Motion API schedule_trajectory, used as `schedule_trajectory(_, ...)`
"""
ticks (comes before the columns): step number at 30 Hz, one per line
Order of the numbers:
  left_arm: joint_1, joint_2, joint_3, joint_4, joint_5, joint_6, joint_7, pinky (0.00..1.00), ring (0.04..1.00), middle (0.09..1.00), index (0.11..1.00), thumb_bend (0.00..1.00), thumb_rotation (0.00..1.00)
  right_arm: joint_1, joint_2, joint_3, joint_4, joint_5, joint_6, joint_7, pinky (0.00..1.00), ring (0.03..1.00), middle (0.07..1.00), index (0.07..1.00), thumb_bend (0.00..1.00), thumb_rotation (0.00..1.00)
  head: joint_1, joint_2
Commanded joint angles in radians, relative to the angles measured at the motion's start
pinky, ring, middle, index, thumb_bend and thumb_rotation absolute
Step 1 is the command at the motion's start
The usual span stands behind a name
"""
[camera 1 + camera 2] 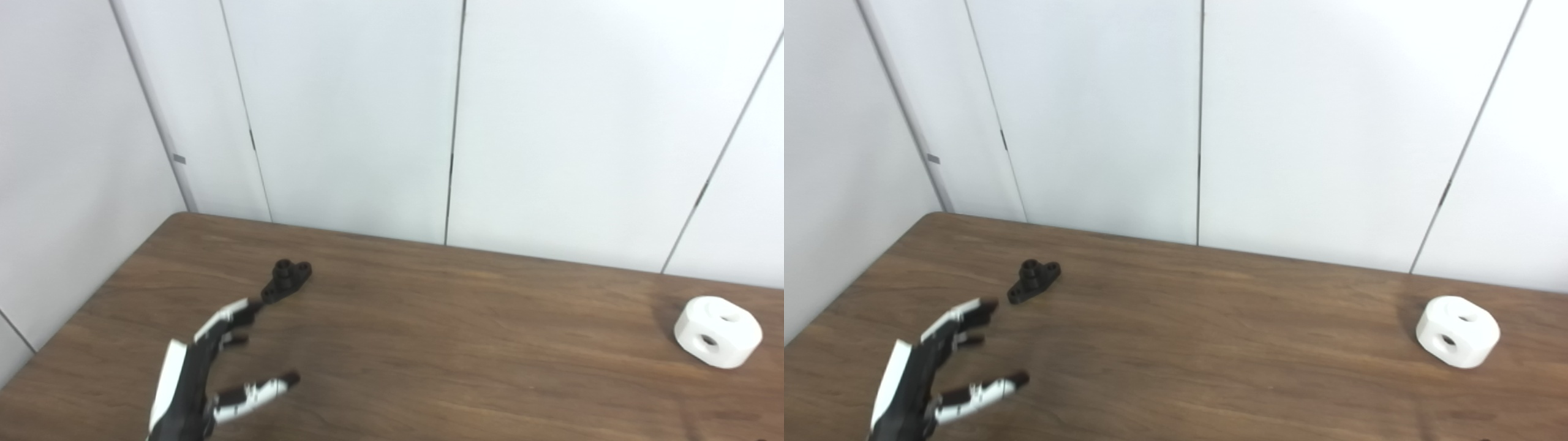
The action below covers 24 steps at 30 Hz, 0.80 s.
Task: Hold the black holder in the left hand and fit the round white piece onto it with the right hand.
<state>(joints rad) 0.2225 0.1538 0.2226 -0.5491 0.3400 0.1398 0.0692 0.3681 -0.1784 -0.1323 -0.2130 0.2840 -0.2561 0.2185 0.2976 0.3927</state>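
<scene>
The small black holder [286, 280] lies flat on the wooden table [441, 343], toward the back left. My left hand [205, 367] reaches up from the bottom left with fingers spread, open and holding nothing. Its fingertips [983, 308] stop a short way in front of the holder [1033, 280], apart from it. The round white piece [718, 331], a chunky block with round holes, rests on the table at the far right [1458, 331]. My right hand is out of both views.
White wall panels [367, 110] stand right behind the table's back edge and along its left side. The table's rounded back-left corner [180, 215] is close to the holder. Bare wood stretches between the holder and the white piece.
</scene>
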Motion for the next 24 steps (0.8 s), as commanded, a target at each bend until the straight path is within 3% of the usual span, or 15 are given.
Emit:
schedule_trajectory(1,-0.020,0.025,0.010,-0.018,0.061,0.018,0.010,0.82,0.861,0.848,0.813,0.84,0.12,0.007,-0.011,-0.018,0.003,-0.004,0.015,-0.019,1.00,1.000,1.000,1.000,0.63,1.00,-0.001,0.001)
schedule_trajectory(6,-0.074,0.045,0.004,0.006,0.135,0.048,0.005,0.87,0.916,0.889,0.841,0.77,0.17,0.009,-0.008,-0.015,-0.001,-0.001,0.015,-0.016,1.00,1.000,1.000,1.000,0.62,1.00,-0.005,0.004)
schedule_trajectory(12,-0.132,0.063,-0.009,0.024,0.214,0.137,-0.023,0.90,0.954,0.928,0.861,0.73,0.21,0.010,-0.008,-0.014,-0.007,-0.005,0.021,-0.017,1.00,1.000,1.000,1.000,0.63,1.00,-0.008,0.007)
schedule_trajectory(18,-0.192,0.087,-0.008,0.118,0.260,0.139,0.003,0.91,0.969,0.952,0.870,0.75,0.25,0.013,-0.009,-0.012,-0.016,-0.005,0.029,-0.016,1.00,1.000,1.000,1.000,0.62,1.00,-0.013,0.011)
schedule_trajectory(20,-0.213,0.103,-0.016,0.159,0.300,0.139,0.014,0.97,0.965,0.942,0.866,0.76,0.28,0.013,-0.008,-0.011,-0.017,-0.011,0.030,-0.017,1.00,1.000,1.000,1.000,0.62,1.00,-0.015,0.015)
schedule_trajectory(24,-0.254,0.144,-0.042,0.244,0.362,0.125,0.036,1.00,0.958,0.935,0.863,0.78,0.35,0.013,-0.007,-0.009,-0.027,-0.016,0.043,-0.020,1.00,1.000,1.000,1.000,0.64,1.00,-0.017,0.017)
